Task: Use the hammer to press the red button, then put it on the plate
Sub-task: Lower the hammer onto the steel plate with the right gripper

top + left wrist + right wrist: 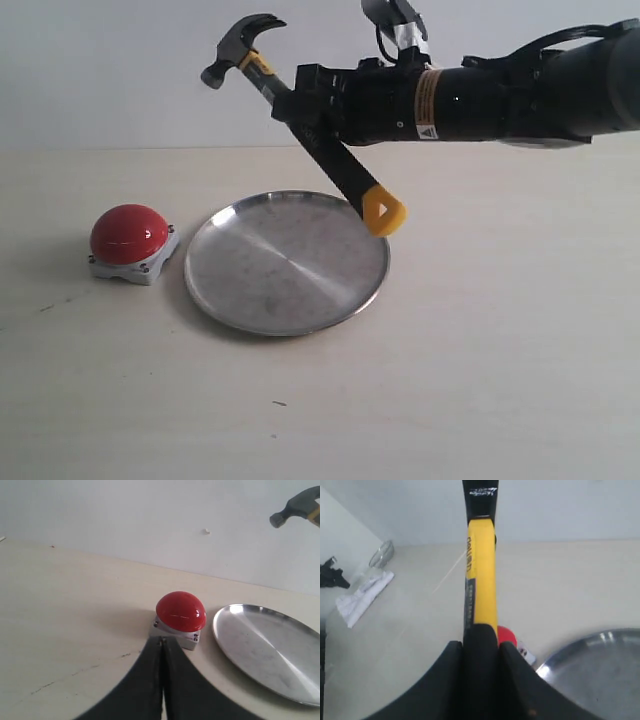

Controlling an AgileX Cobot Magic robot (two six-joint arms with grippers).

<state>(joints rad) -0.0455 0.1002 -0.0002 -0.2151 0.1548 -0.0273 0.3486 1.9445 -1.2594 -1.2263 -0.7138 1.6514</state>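
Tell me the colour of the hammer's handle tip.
Yellow end on the hammer, best seen in the exterior view.

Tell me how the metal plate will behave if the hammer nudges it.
The plate looks thin, shallow and shiny, so it would probably slide easily on the smooth table. Pressed at its raised rim, it may tip or rattle.

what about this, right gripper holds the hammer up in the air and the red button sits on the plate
No: the exterior view shows the red button on the table beside the plate, not on it. The right gripper does hold the hammer up.
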